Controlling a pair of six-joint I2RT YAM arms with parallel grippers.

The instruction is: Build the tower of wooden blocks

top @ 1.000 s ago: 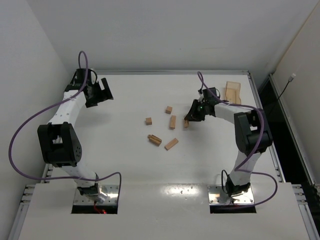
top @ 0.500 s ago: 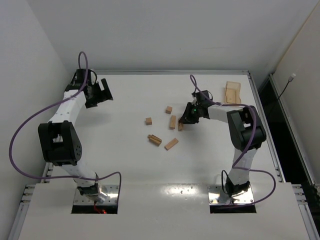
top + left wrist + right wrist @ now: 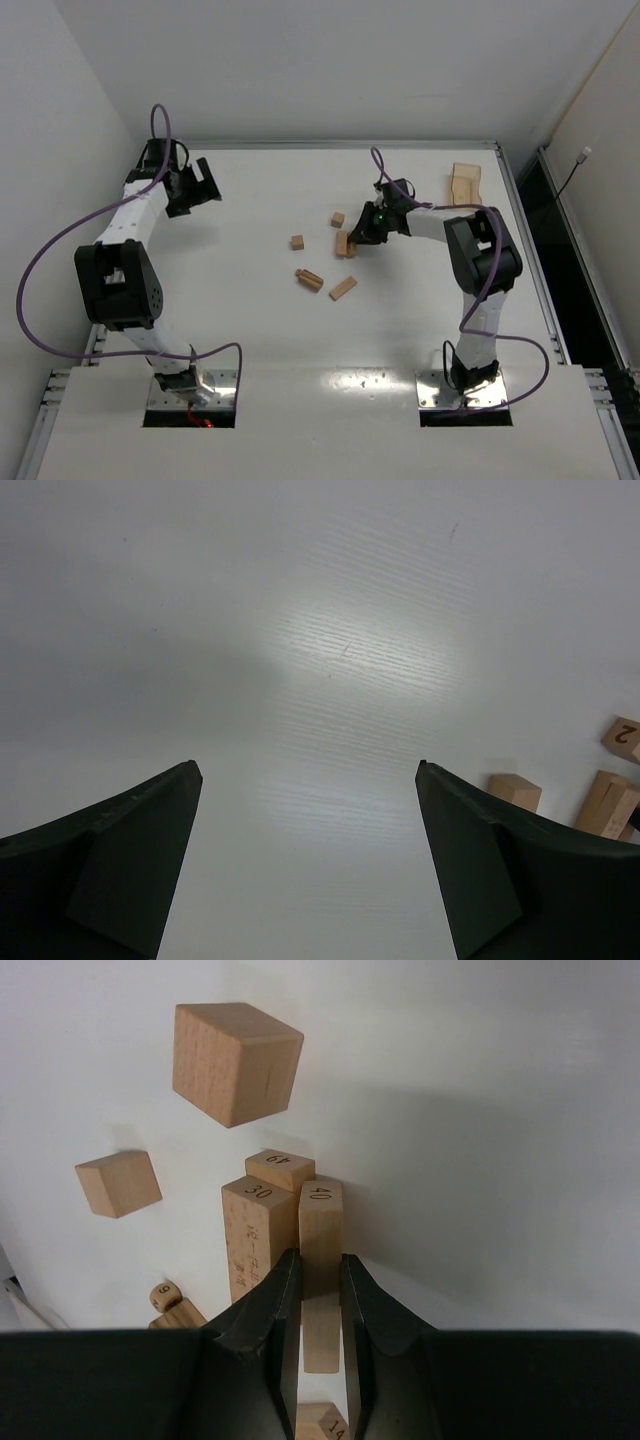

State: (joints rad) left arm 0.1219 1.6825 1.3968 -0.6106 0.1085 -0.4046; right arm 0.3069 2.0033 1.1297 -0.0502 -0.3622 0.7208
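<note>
Wood block tower (image 3: 344, 243) was just loose bars mid-frame on the bench (image 3: 250, 330): right hand (image 3: 320, 1260) gripped narrow on bar 40 (image 3: 320, 1222), long axis parallel to and just beside bar 30 (image 3: 250, 1235), left hand (image 3: 305, 765) wide, empty, far upper left.

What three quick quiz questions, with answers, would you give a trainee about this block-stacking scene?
1. True or false: the right gripper is shut on the block numbered 40.
2. The left gripper is: A open and empty; B shut on a cube; C pressing a bar.
3. In the right wrist view, what number marks the neighbouring block left of the held one?
Key: 1 true; 2 A; 3 30.
</note>
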